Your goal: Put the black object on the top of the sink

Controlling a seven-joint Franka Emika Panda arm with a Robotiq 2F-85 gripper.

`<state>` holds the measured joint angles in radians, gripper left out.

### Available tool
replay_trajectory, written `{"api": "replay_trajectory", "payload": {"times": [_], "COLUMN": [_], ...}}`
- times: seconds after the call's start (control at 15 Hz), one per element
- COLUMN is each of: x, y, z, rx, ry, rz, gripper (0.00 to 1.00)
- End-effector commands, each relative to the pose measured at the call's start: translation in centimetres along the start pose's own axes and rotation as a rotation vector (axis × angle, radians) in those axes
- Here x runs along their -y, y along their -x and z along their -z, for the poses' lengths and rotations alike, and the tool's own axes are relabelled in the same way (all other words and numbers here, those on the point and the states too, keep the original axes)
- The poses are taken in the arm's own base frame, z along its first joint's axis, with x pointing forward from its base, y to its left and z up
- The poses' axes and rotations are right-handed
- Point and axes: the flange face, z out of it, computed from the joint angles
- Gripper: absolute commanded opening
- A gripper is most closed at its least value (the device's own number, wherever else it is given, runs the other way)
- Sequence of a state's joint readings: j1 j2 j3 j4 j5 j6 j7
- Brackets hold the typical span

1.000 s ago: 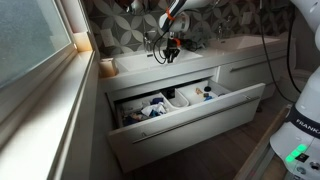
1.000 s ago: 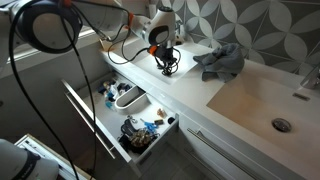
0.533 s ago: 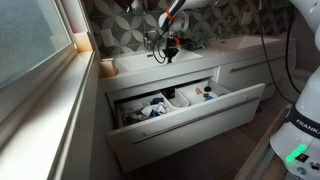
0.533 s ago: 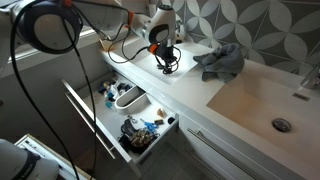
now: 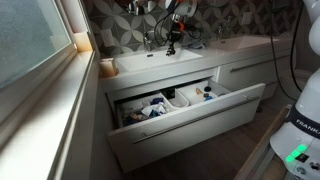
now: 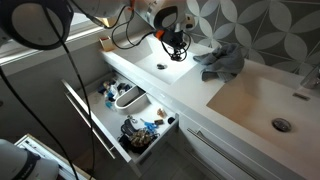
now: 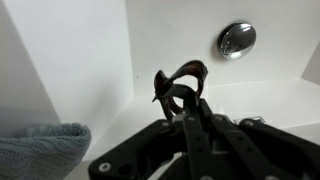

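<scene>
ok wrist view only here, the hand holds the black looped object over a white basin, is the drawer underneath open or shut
observer: open; the white drawer under the long white vanity sink is pulled out, with small items inside.
operator: anything on top besides the grey crumpled cloth
observer: a small tan container stands at the window end.
operator: is the black looped object clear of the surface
observer: it seems so; in an exterior view it dangles from the hand above the basin.
</scene>
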<state>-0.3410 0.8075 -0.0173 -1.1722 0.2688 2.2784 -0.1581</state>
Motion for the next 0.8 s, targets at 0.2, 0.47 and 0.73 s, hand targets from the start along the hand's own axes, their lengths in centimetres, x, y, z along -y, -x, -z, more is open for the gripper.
{"api": "replay_trajectory", "payload": {"times": [0.2, 0.47, 0.73], "x": [-2.0, -1.4, -0.4], "y": [-3.5, -3.2, -3.2], "z": [5.1, 5.4, 5.2], "rx": [-0.185, -0.176, -0.174], "ry": [-0.155, -0.165, -0.196], "rz": [-0.049, -0.039, -0.022], "gripper": [0.02, 0.07, 0.07]}}
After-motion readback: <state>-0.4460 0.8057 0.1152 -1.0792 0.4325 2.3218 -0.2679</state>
